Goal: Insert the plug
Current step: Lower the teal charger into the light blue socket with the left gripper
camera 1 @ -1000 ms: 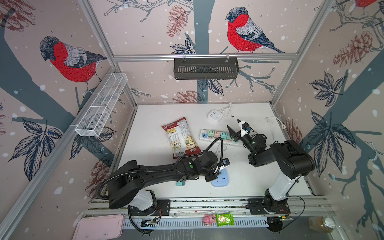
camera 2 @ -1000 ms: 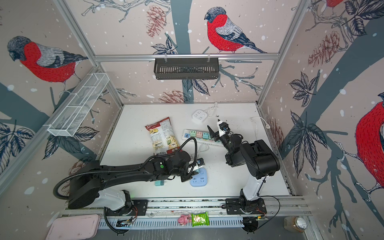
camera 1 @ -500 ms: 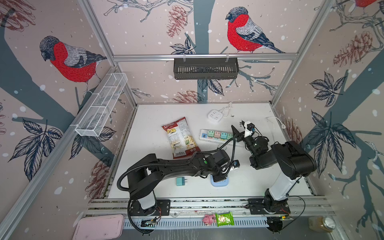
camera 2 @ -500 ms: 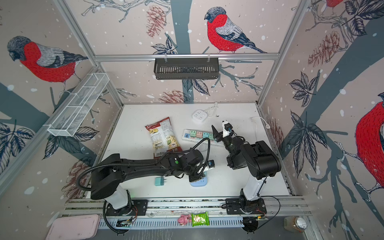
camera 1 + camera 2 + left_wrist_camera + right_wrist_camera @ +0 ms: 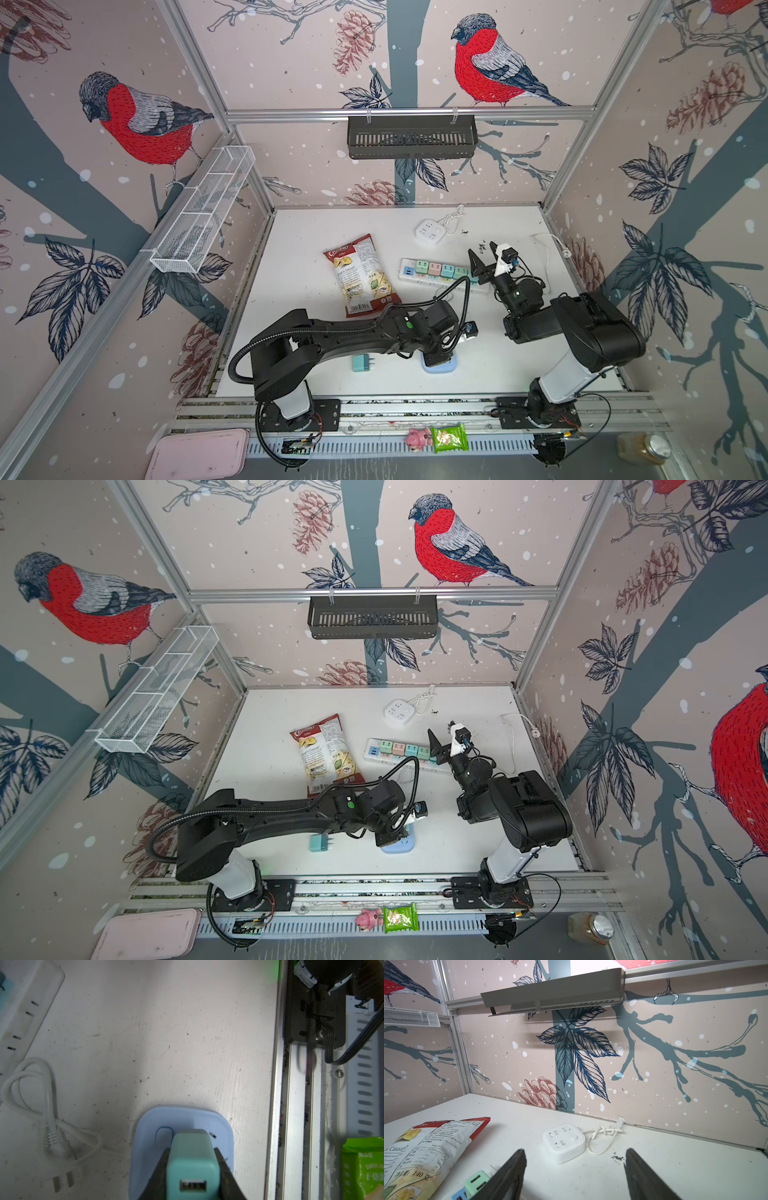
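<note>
- While clamped tight on the mint plug (image 5: 192, 1159), the left fingers (image 5: 159, 1176) held it down on the blue socket block (image 5: 182, 1120), near the front edge of the surface (image 5: 498, 374).
- right fingers (image 5: 510, 1178) hung wide open, empty, over the power strip (image 5: 440, 270) further back.

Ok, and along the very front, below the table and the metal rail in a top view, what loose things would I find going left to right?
pink tray → pink toy → green packet → jar
</note>
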You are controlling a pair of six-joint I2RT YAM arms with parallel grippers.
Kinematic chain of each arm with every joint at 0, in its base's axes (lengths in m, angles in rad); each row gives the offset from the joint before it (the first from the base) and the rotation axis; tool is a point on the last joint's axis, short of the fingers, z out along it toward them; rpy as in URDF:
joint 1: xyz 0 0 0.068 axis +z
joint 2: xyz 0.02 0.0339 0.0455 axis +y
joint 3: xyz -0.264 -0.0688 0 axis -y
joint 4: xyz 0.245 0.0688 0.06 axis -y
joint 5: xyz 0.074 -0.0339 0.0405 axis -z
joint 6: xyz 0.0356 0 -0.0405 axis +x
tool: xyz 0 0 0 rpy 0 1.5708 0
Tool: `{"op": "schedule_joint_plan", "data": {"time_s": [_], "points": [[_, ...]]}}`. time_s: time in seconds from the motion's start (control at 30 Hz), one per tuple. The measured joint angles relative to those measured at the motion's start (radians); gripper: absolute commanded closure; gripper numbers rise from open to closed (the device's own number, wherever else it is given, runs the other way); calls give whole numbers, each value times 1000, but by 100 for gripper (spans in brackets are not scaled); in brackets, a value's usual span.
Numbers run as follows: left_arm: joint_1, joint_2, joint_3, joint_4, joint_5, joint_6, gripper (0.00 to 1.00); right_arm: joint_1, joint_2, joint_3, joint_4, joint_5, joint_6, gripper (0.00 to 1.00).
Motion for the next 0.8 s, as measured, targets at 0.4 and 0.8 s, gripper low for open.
{"op": "schedule_joint_plan", "data": {"time_s": [0.4,0.8], "points": [[-8,16,-10,27,28,-16,100,0,3,-7,-1,-45,-1,25],[-10,47,41,-13,-15,-18,100,0,8,-4,-1,-56,-1,25]]}}
